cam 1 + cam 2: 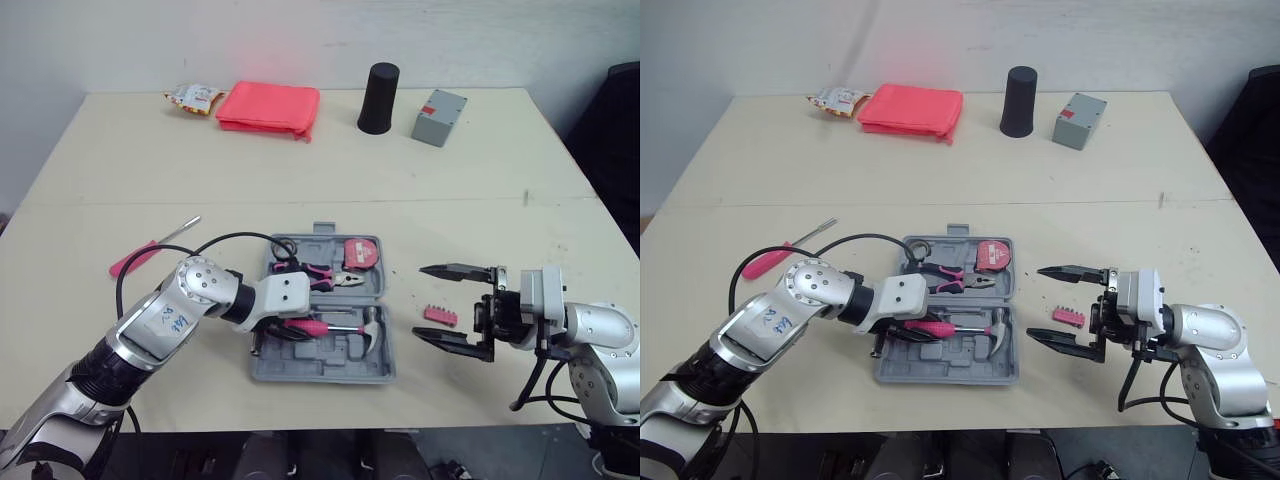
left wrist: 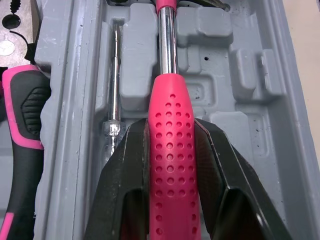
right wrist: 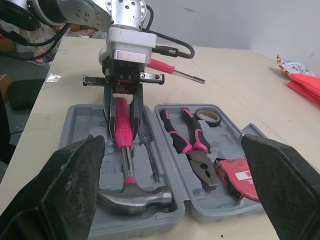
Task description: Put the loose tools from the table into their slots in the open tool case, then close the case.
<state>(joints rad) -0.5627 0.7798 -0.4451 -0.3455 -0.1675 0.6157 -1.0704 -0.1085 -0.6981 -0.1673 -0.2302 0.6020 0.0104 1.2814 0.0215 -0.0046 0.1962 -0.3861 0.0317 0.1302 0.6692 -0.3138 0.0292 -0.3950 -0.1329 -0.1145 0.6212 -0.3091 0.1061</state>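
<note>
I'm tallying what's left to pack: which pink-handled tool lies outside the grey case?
The pink-handled screwdriver with a bare steel shaft, on the beige table left of the grey plastic tool case; the pink-handled hammer and pink-and-black pliers lie inside it.

One tool case (image 1: 320, 372), one hammer (image 1: 335, 328), one pair of pliers (image 1: 330, 278), one tape measure (image 1: 360, 253), one loose screwdriver (image 1: 150, 252), one bit strip (image 1: 440, 316)

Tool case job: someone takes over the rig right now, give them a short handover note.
Left gripper: shut on the hammer handle, hammer lying in the open tool case.
Right gripper: open, near the bit strip on the table right of the case.
Done: pliers and tape measure are in the case.
Left: release hammer, stow bit strip and the pink screwdriver lying left of the case, close it.
</note>
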